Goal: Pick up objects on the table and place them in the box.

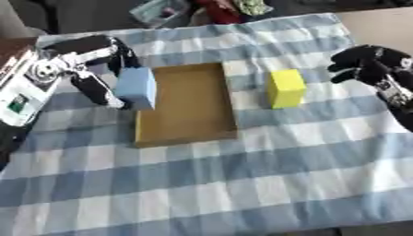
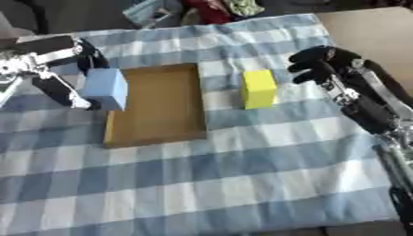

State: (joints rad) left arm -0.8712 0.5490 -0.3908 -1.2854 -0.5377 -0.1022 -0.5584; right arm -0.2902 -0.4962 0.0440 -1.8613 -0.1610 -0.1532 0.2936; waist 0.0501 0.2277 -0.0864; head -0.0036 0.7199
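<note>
At the left edge of the box, my left hand has its fingers and thumb curled round the light blue block, which is held up clear of the cloth right at the box's left wall. The box itself is a shallow brown cardboard tray lying open on the blue-and-white checked cloth, and nothing lies inside it yet. The yellow block stands upright on the cloth just beside the box's right wall, apart from it, with my right hand near it on the far right, fingers curled and holding nothing. Judging by their plain faces and soft-looking edges, I take both blocks for light foam or painted wood — stiff enough to keep their shape, not fragile, and matte rather than slippery. Their flat parallel sides are the place to take hold: thumb on one broad face, fingers on the opposite one, around the upper half so the base can go down flat. The blue one is roughly a cube, but I expect it could tip if set down on the box's rim; it wants to go over the wall and onto the floor of the tray. The yellow one should handle the same way from the right.
</note>
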